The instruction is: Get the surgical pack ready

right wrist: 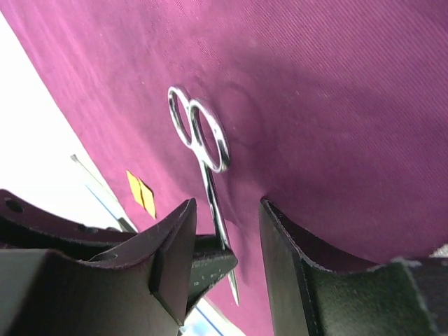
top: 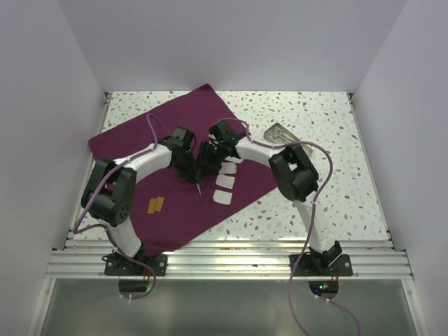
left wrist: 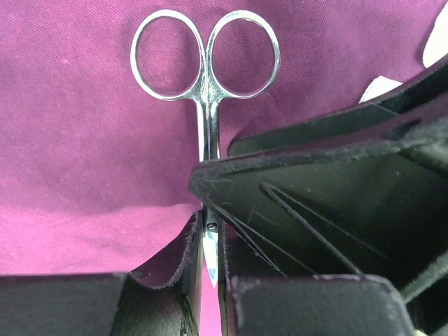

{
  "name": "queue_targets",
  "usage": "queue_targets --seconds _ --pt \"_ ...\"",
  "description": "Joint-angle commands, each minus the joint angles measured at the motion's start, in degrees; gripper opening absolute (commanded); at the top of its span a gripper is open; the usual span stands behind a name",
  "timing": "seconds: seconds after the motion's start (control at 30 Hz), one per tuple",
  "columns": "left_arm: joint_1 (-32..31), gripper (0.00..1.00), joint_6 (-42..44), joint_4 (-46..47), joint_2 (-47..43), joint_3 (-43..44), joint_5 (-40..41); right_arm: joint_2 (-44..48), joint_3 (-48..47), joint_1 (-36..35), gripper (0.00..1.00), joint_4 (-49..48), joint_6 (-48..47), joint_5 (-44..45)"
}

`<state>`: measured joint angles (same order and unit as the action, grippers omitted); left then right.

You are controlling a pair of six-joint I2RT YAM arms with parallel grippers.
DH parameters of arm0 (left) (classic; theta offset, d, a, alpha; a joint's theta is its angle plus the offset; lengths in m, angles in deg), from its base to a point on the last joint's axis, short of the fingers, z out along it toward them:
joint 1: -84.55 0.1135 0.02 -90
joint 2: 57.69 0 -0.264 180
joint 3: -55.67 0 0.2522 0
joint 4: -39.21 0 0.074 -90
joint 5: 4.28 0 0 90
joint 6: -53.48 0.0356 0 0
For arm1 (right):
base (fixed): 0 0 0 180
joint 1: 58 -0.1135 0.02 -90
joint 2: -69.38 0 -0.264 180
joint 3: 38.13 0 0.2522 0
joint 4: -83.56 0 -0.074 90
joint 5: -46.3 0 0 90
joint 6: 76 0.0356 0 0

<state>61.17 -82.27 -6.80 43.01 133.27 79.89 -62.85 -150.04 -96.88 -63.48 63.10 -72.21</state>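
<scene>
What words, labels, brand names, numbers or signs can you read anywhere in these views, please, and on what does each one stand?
None: no legible text shows in any view.
The scissors show bare steel, with no stamp visible.
The orange tags on the surgical pack are too small to tell whether they bear print.
The white gauze pads and the metal tray look unmarked.

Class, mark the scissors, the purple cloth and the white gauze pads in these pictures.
scissors [left wrist: 207, 94], left wrist view, where the rings meet.
purple cloth [top: 196, 112], top view, bare far part.
white gauze pads [top: 226, 182], top view, middle pad.
</scene>
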Motion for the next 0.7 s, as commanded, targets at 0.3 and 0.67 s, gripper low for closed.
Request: queue_targets --seconds 0.3,0.67 --pt "0.08 0.00 1.20 3.07 -4.03 -0.55 -1.73 -2.69 -3.89 -1.82 0.32 -2.24 0.03 -2.60" --pt "0.08 0.44 3.39 4.47 -7.01 -0.29 -4.46 2.05 -11.09 -0.07 0.00 11.81 -13.93 4.24"
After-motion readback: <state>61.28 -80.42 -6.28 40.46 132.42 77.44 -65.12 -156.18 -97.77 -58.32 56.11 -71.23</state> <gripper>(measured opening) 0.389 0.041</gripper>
